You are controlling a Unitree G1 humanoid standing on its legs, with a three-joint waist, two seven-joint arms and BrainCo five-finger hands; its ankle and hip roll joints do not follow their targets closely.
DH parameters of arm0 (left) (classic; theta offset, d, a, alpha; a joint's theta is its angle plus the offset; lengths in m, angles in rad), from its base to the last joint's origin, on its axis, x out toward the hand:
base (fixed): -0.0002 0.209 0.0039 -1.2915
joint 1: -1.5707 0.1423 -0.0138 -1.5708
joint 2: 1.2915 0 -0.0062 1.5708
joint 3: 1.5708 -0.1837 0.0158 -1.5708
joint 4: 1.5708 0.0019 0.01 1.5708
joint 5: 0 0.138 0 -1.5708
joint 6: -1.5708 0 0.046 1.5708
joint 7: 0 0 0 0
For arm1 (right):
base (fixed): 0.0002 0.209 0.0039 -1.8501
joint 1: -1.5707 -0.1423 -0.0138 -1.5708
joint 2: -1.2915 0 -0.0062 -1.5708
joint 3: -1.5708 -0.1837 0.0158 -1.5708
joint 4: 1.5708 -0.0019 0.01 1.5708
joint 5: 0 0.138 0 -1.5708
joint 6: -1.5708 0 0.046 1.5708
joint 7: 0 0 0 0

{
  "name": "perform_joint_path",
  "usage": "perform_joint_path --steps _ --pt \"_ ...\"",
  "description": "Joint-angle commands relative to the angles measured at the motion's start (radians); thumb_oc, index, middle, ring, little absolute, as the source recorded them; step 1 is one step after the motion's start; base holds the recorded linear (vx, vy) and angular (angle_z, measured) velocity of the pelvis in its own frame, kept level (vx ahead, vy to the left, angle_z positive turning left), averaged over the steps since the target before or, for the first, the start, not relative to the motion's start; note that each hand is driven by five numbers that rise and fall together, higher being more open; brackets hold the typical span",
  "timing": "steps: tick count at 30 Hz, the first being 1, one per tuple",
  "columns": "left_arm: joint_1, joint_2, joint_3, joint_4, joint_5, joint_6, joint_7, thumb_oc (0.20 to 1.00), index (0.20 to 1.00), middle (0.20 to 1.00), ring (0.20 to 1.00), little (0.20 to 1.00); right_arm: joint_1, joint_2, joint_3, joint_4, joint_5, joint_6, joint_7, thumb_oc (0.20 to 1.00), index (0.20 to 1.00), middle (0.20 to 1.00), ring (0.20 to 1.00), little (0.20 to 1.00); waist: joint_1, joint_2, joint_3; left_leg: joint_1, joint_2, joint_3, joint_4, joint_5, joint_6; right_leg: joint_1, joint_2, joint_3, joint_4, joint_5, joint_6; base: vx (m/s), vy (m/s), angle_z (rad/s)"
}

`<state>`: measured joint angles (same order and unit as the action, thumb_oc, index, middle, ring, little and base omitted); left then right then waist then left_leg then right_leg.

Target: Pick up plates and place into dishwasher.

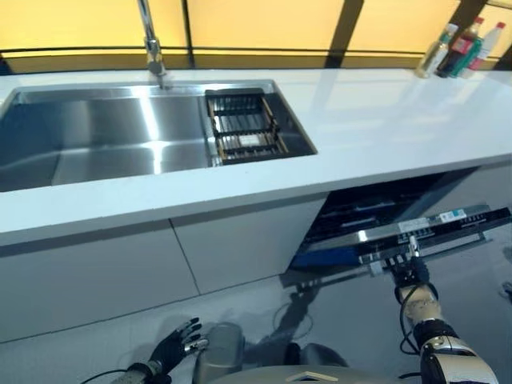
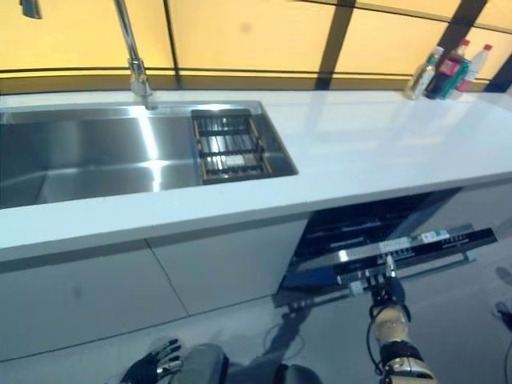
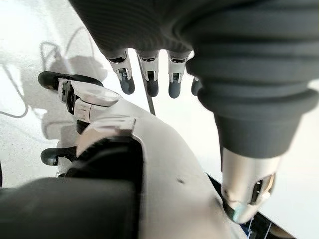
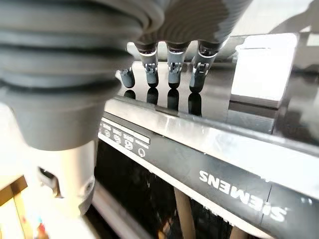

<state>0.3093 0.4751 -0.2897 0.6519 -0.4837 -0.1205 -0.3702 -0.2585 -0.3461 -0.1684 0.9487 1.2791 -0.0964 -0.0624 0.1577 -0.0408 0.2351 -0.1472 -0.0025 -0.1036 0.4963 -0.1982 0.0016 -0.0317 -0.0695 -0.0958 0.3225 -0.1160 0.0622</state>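
At 4 o'clock in the left eye view, under the white counter point(image 1: 384, 120): dishwasher point(image 1: 360, 210) with its door point(image 1: 472, 222) part-way down, dark racks showing inside. Right hand point(image 1: 414, 276) up at the door's top edge, fingers point(image 4: 173, 69) straight and apart, dark tips at the glossy black panel, clamped on nothing. Below them a control strip point(image 4: 124, 137) with small white icons and white lettering; a pale sticker point(image 1: 452, 214) on the door edge. Left hand point(image 1: 178, 342) low at 7 o'clock above the floor, fingers spread and relaxed, holding nothing. At 10 o'clock a steel sink point(image 1: 104, 136) with a faucet point(image 1: 150, 44) and a dark wire rack point(image 1: 244, 128). At 2 o'clock, labelled bottles point(image 1: 464, 48) on the counter.
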Motion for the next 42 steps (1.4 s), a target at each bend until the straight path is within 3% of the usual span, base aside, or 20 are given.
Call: perform_joint_path --steps 1,8,15,20,25,33,37,42 --pt "0.014 0.029 0.006 -0.053 0.04 -0.025 -0.019 1.0 1.0 1.0 1.0 1.0 -0.119 -0.041 -0.021 0.011 -0.008 -0.029 0.022 1.0 1.0 1.0 1.0 1.0 0.05 -0.002 0.005 -0.028 0.04 0.001 -0.045 0.045 0.01 0.028 0.004 -0.013 -0.077 0.099 0.02 0.1 -0.015 0.23" --pt "0.032 0.042 0.018 -0.072 0.053 -0.009 -0.011 1.0 1.0 1.0 1.0 1.0 -0.116 -0.042 -0.051 0.022 0.116 -0.06 0.013 1.0 1.0 1.0 1.0 1.0 0.072 -0.005 -0.001 -0.023 0.044 -0.026 -0.05 0.048 0.0 0.053 0.009 -0.027 -0.077 0.089 0.018 0.09 0.001 0.22" --pt "0.053 0.041 0.015 -0.064 0.065 -0.016 -0.013 1.0 1.0 1.0 1.0 1.0 -0.114 -0.06 -0.136 0.059 0.231 -0.102 -0.07 1.0 1.0 1.0 1.0 1.0 0.091 -0.003 -0.029 -0.002 0.049 -0.045 -0.077 0.057 -0.011 0.08 0.003 -0.051 -0.081 0.075 0.016 0.08 0.046 0.16" --pt "0.076 0.035 0.01 -0.058 0.069 -0.026 -0.017 1.0 1.0 1.0 1.0 1.0 -0.109 -0.092 -0.161 0.082 0.218 -0.105 -0.1 1.0 1.0 1.0 1.0 1.0 0.102 -0.005 -0.059 0.02 0.054 -0.051 -0.112 0.072 -0.023 0.102 -0.006 -0.075 -0.089 0.064 0.016 0.08 0.075 0.13" --pt "0.096 0.028 0.032 -0.054 0.071 -0.034 -0.024 1.0 1.0 1.0 1.0 1.0 -0.067 -0.096 -0.167 0.074 0.209 -0.103 -0.069 1.0 1.0 1.0 1.0 1.0 0.103 -0.015 -0.076 0.047 0.062 -0.049 -0.165 0.098 -0.032 0.119 -0.009 -0.089 -0.114 0.065 0.019 0.05 0.063 0.06" --pt "0.086 0.048 0.054 -0.097 0.051 -0.052 -0.006 1.0 1.0 1.0 1.0 1.0 -0.09 -0.095 -0.136 0.026 0.219 -0.117 0.001 1.0 1.0 1.0 1.0 1.0 0.107 -0.063 -0.06 0.041 0.106 -0.005 -0.259 0.167 -0.054 0.107 -0.005 -0.121 -0.223 0.133 0.031 -0.1 -0.021 0.03" --pt "0.058 0.042 0.068 -0.092 0.031 -0.081 -0.021 1.0 1.0 1.0 1.0 1.0 -0.2 -0.103 -0.066 0.001 0.168 -0.119 -0.008 1.0 1.0 1.0 1.0 1.0 0.105 -0.07 -0.05 0.022 0.104 0.017 -0.25 0.161 -0.054 0.093 -0.015 -0.124 -0.251 0.153 0.027 -0.19 0.043 0.02" --pt "0.052 -0.014 0.075 -0.081 -0.004 -0.14 -0.014 1.0 1.0 1.0 1.0 1.0 -0.243 -0.124 -0.019 -0.037 0.101 -0.079 -0.028 1.0 1.0 1.0 1.0 1.0 0.086 -0.06 -0.082 0.053 0.091 0.054 -0.284 0.149 -0.041 0.087 -0.039 -0.116 -0.247 0.138 0.026 -0.07 0.167 -0.07"
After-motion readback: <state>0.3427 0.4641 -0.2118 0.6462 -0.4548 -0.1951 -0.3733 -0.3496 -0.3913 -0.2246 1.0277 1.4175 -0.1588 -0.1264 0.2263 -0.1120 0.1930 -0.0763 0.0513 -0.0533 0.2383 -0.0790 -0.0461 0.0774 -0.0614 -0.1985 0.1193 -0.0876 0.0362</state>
